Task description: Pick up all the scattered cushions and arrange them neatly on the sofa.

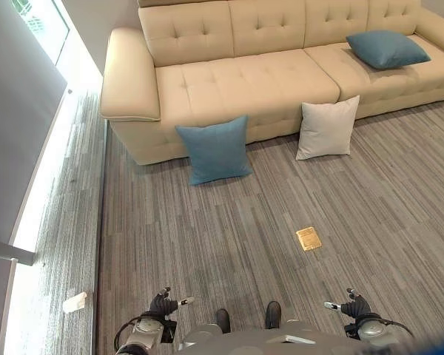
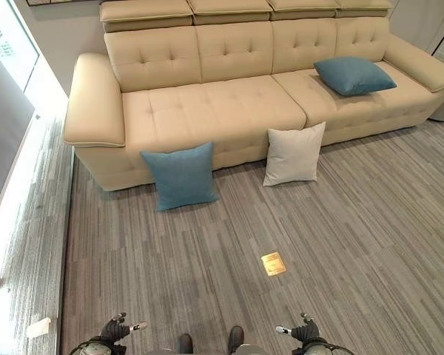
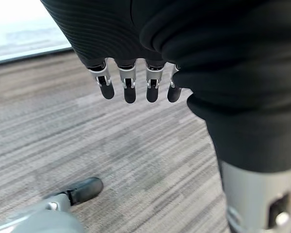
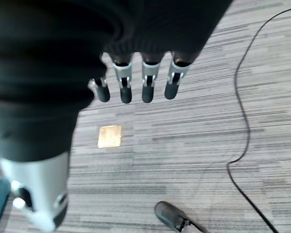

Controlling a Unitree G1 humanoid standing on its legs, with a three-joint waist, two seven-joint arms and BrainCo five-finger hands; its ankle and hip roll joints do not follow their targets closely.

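Observation:
A blue cushion [image 1: 214, 150] stands on the floor, leaning against the front of the cream sofa [image 1: 244, 81]. A white cushion [image 1: 327, 129] leans against the sofa front further right. Another blue cushion [image 1: 387, 49] lies on the sofa's right seat. My left hand [image 1: 163, 305] hangs low at the bottom left, far from the cushions, its fingers [image 3: 130, 90] straight and holding nothing. My right hand [image 1: 353, 305] hangs at the bottom right, fingers [image 4: 148, 87] straight and empty too.
A brass floor plate [image 1: 308, 238] is set in the grey striped carpet [image 1: 207, 237] between me and the sofa. A window wall with a bright sill [image 1: 37, 192] runs along the left. A small white object [image 1: 75, 302] lies by the sill.

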